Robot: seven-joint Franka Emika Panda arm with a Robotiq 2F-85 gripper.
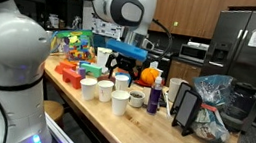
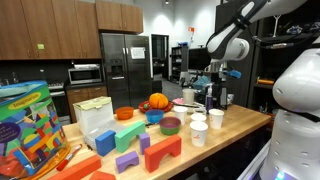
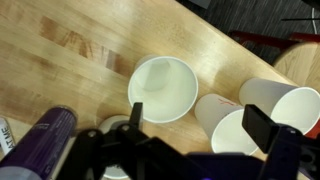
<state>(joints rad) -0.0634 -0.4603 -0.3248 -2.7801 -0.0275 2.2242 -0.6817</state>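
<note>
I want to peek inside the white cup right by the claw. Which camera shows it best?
The wrist view: it looks straight down into the white cup, whose inside looks empty. Both exterior views show a cluster of white cups from the side; which one it is, I cannot tell.

A long light wooden countertop (image 1: 149, 137) carries everything. Towards one end stand several white paper cups (image 2: 198, 132), upright and open-mouthed, close together. A purple cylindrical container (image 3: 40, 140) stands just beside them. Further along lie chunky blocks: a red arch-shaped block (image 2: 162, 152), a purple block (image 2: 126, 160), a green block (image 2: 130, 137). Near them are a small red bowl (image 2: 171, 125), a round orange pumpkin (image 2: 158, 101) and, at the far end, a colourful cardboard toy box (image 2: 25, 125).
</note>
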